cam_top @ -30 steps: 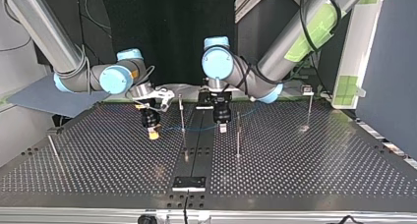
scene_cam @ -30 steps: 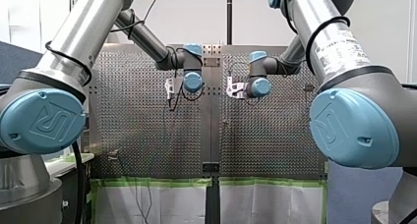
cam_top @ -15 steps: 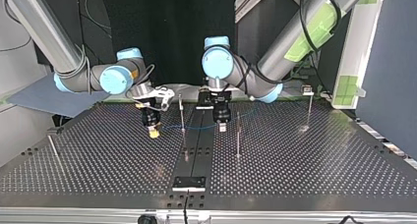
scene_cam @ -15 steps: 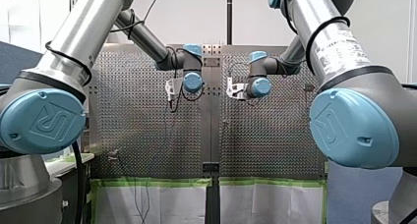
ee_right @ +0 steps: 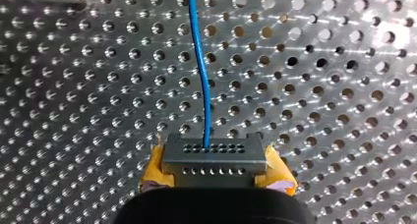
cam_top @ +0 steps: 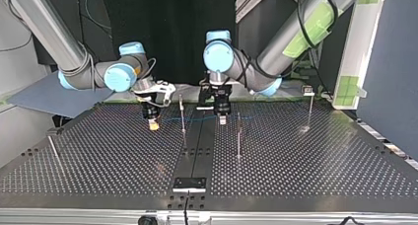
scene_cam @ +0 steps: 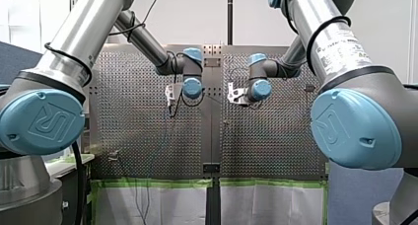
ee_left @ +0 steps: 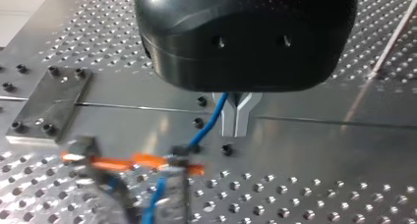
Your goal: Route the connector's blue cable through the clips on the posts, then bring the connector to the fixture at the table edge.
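In the right wrist view a grey connector (ee_right: 214, 157) sits between the yellow pads (ee_right: 280, 177) of my right gripper (ee_right: 214, 171), which is shut on it. Its blue cable (ee_right: 200, 62) runs straight ahead over the perforated table. In the top view this gripper (cam_top: 154, 124) hangs at the left of a thin post (cam_top: 182, 114). The cable (cam_top: 197, 119) stretches past the post to my left gripper (cam_top: 223, 118). In the left wrist view its metal fingertips (ee_left: 235, 120) are shut on the cable (ee_left: 210, 126), above a blurred post clip with orange parts (ee_left: 133, 161).
More thin posts stand at the top view's middle (cam_top: 239, 136), right (cam_top: 310, 111) and far left (cam_top: 53, 148). A black fixture plate (cam_top: 190, 183) sits at the table's near edge in that view. A bolted metal plate (ee_left: 49, 106) lies beside the left gripper.
In the top view both grippers have shifted upward, away from that camera, and the cable between them has moved with them. Both grips are unchanged.
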